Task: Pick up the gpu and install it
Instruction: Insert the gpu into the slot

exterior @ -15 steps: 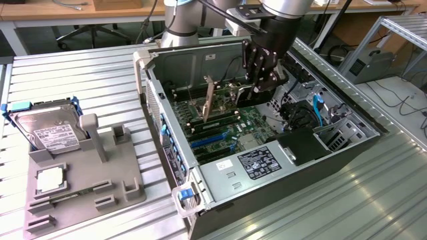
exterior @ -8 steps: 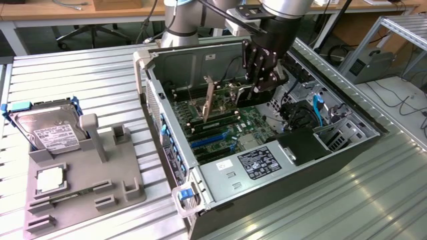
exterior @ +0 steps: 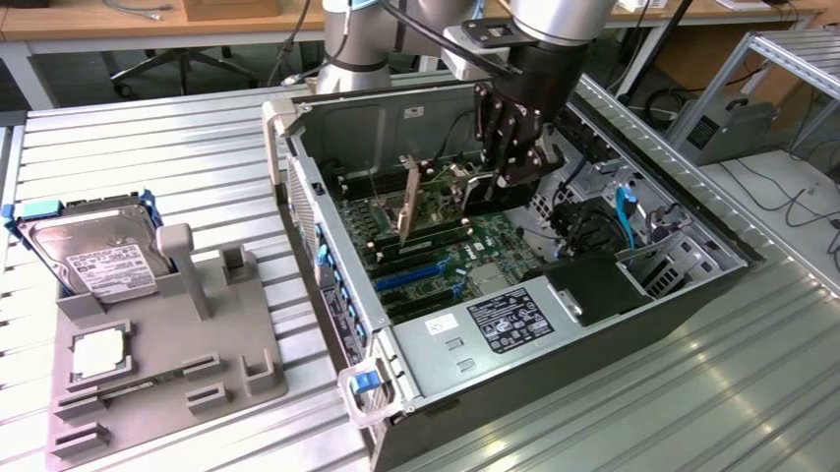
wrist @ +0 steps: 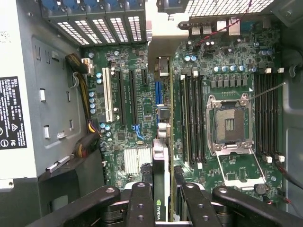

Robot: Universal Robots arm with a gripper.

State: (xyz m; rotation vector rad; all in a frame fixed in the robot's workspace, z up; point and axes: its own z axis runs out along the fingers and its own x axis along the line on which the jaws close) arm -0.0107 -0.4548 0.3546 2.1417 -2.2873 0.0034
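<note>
1. Gripper [wrist: 163, 196] is set narrow, with its fingers [wrist: 141, 203] clamped across the top edge of the graphics card [wrist: 160, 156]. The card is held on edge, with its green logo sticker between them.
2. The card is inside the open computer case [exterior: 305, 187], over the motherboard [wrist: 123, 137] and roughly in line with the blue slot [wrist: 158, 92].
3. Memory slots [wrist: 191, 118] sit just beside it on one side and black slots [wrist: 127, 99] on the other. The processor socket [wrist: 229, 123] is further out.
4. Seating: the edge-on view hides the card's bottom edge. It looks to be well above the slot rather than locked in, but I can't confirm that.
5. Risk: if the card is slightly skewed in the grip, its connector lands beside the slot and the push goes into the board.
6. Risk: the bracket end could snag the case's rear wall, leaving the card cocked with one end high.
7. Risk: any drift toward the memory side would clip those slot latches.
8. The hard drive [exterior: 92, 251] sits on the grey holder [exterior: 171, 364] outside the case, well apart.
</note>
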